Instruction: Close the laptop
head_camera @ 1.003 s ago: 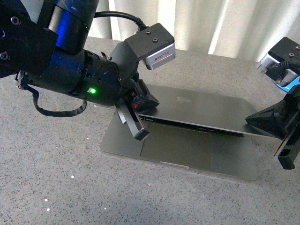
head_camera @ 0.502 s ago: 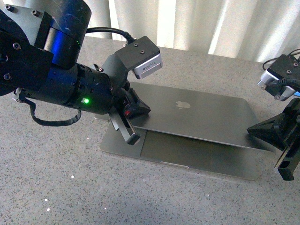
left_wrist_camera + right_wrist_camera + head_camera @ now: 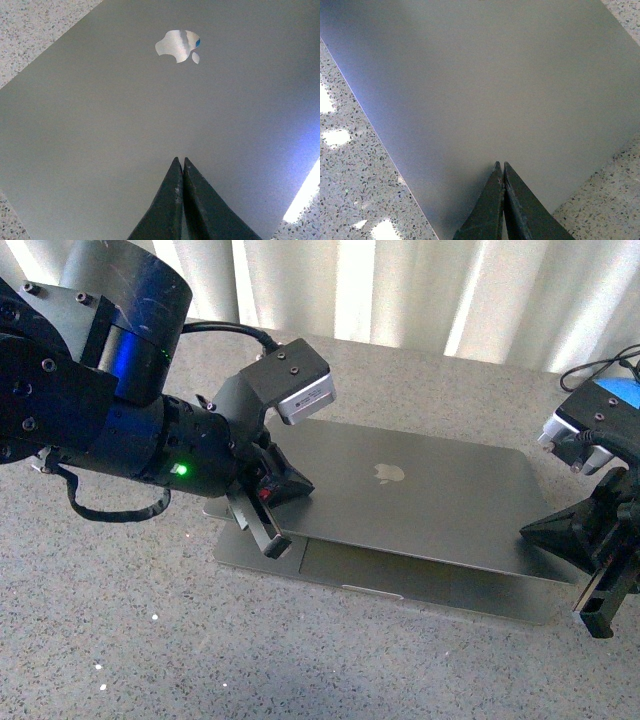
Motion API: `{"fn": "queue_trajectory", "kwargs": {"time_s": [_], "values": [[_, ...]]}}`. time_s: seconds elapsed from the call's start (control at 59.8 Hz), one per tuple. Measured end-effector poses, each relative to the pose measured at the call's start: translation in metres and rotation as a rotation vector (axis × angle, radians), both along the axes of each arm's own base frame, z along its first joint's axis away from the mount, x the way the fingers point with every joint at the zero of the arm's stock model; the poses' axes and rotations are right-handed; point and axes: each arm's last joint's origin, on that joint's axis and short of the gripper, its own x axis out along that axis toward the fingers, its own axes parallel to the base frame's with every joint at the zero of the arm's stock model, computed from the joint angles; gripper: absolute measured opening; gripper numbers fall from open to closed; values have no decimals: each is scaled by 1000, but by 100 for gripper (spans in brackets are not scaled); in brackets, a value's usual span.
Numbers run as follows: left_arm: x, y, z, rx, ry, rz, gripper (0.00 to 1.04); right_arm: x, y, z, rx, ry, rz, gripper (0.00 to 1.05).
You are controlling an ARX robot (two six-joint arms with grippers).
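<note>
The grey-silver laptop (image 3: 420, 495) lies on the speckled table with its lid tilted low over the base. A strip of the base (image 3: 400, 578) with the trackpad edge still shows in front. My left gripper (image 3: 303, 484) is shut, its tip pressing on the lid's left side. The left wrist view shows those shut fingertips (image 3: 181, 161) on the lid (image 3: 110, 115), below the apple logo (image 3: 177, 46). My right gripper (image 3: 527, 530) is shut too, tip at the lid's right front corner. In the right wrist view the gripper (image 3: 500, 164) touches the lid (image 3: 485, 80) near its corner.
The grey speckled table (image 3: 120, 640) extends around the laptop. White curtains (image 3: 450, 290) hang behind its far edge. A black cable (image 3: 600, 365) loops near the right arm. The bulky left arm (image 3: 110, 420) hangs over the table's left side.
The lid has come down further over the base, and the keyboard gap seen earlier no longer shows. Both shut grippers have moved lower and nearer with the lid.
</note>
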Motion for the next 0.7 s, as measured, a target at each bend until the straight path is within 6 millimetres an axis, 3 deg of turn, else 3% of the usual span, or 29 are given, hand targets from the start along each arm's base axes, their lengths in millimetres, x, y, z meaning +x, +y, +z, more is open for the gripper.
{"fn": "queue_trajectory", "kwargs": {"time_s": [0.702], "values": [[4, -1, -10, -16, 18, 14, 4, -1, 1, -10, -6, 25, 3, 1]]}}
